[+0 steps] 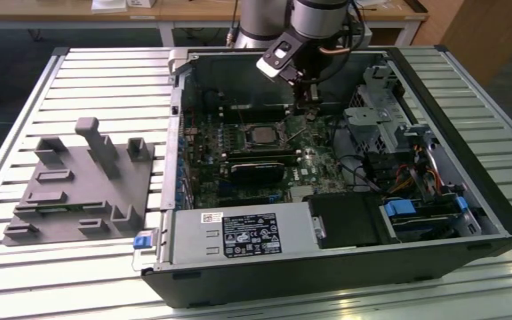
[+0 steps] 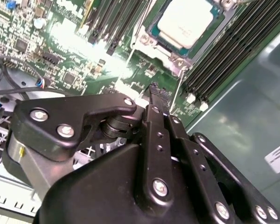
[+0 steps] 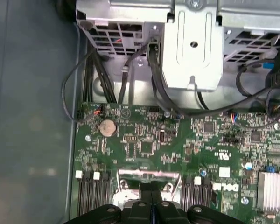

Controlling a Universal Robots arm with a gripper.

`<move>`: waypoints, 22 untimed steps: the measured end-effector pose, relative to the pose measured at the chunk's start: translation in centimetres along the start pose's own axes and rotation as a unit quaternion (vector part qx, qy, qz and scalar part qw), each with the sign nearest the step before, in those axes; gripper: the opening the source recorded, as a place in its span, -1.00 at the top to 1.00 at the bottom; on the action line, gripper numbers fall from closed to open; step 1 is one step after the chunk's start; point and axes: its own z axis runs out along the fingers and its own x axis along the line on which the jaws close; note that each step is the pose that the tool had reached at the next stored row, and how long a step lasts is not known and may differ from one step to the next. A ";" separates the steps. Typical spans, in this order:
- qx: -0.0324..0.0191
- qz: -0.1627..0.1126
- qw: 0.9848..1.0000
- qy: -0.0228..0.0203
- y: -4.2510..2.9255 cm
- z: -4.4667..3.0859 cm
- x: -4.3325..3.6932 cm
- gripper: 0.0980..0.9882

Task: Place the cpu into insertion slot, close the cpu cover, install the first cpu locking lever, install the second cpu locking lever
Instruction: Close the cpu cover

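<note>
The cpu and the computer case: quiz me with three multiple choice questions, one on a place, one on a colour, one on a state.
1. Where is the cpu? A in a hand; B in the insertion slot; C on the floor.
2. Its top is: A gold; B blue; C silver-grey.
3. The computer case is: A open; B closed; C upside down.
B: it sits in the socket on the motherboard. C: the metal top shows silver-grey. A: the motherboard lies exposed.

cpu (image 2: 186,23) in insertion slot (image 2: 154,32), between memory slots (image 2: 233,51), fixture block (image 1: 69,193) at exterior view's left of case (image 1: 327,283)
</note>
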 end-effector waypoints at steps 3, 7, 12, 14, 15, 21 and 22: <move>0.000 0.000 1.000 0.000 0.49 0.05 -0.02 0.98; 0.000 0.000 1.000 0.000 1.08 0.14 0.04 0.98; 0.000 0.000 1.000 -0.003 1.62 0.25 0.20 0.98; 0.000 0.000 1.000 -0.004 1.86 0.29 0.26 0.98; 0.000 0.000 1.000 -0.004 1.99 0.31 0.31 0.98; 0.001 0.000 1.000 -0.008 2.57 0.46 0.50 0.98; 0.001 0.000 1.000 -0.009 2.65 0.47 0.54 0.98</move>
